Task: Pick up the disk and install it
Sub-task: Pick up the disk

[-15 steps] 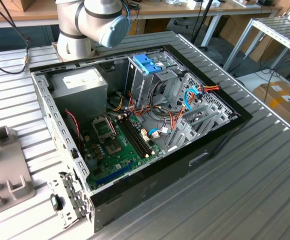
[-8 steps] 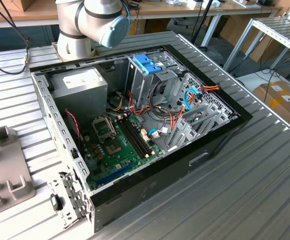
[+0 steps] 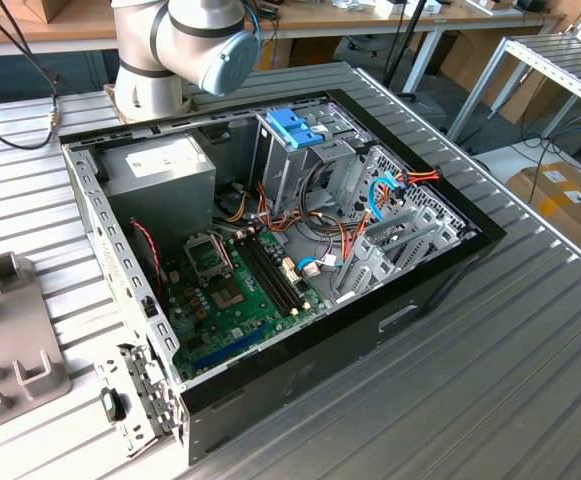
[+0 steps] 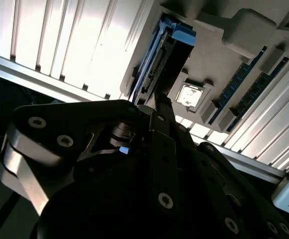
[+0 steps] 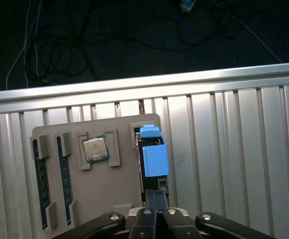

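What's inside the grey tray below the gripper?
The tray holds two memory sticks, a processor chip and the disk, on edge in its slot. The gripper covers one end of the disk; its lower edge is hidden in the slot.

Exterior view: bright, even overhead light; soft shadow inside computer case [image 3: 120, 215]. Second wrist view: gripper [image 4: 157, 103] dark, backlit; worktop [image 4: 84, 45] slats blown out by glare. First wrist view: worktop bright, floor [image 5: 109, 45] dim.
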`<state>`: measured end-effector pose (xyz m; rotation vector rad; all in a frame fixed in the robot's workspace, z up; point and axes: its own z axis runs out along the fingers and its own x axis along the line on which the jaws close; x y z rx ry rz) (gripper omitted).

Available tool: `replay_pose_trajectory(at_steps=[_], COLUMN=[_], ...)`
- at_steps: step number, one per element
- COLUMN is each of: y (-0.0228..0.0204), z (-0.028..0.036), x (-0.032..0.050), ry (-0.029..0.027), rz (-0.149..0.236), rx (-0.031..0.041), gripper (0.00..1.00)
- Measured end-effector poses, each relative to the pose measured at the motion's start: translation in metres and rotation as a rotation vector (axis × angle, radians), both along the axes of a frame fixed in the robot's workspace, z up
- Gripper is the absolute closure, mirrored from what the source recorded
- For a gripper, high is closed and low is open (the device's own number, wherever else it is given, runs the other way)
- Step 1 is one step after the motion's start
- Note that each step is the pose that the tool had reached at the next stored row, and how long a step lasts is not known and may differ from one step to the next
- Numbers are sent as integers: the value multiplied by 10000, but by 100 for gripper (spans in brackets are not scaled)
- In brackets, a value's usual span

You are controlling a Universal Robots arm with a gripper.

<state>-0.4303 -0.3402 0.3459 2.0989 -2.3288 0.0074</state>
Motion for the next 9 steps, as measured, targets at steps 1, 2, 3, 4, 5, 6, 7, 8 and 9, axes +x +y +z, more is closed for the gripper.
replay_pose_trajectory(at_steps=[1, 2, 3, 4, 5, 6, 7, 8, 9], y=[0, 0, 0, 0, 0, 0, 0, 0, 0], z=[0, 0, 0, 0, 0, -1, 0, -1, -1], x=[0, 0, 0, 0, 0, 0, 0, 0, 0], ry=[0, 0, 1, 0, 1, 0, 1, 0, 0], rz=[0, 0, 0, 0, 0, 0, 0, 0, 0], rx=[0, -1, 0, 0, 0, 0, 0, 0, 0], gripper=[89, 89, 89, 89, 89, 89, 89, 89, 89])
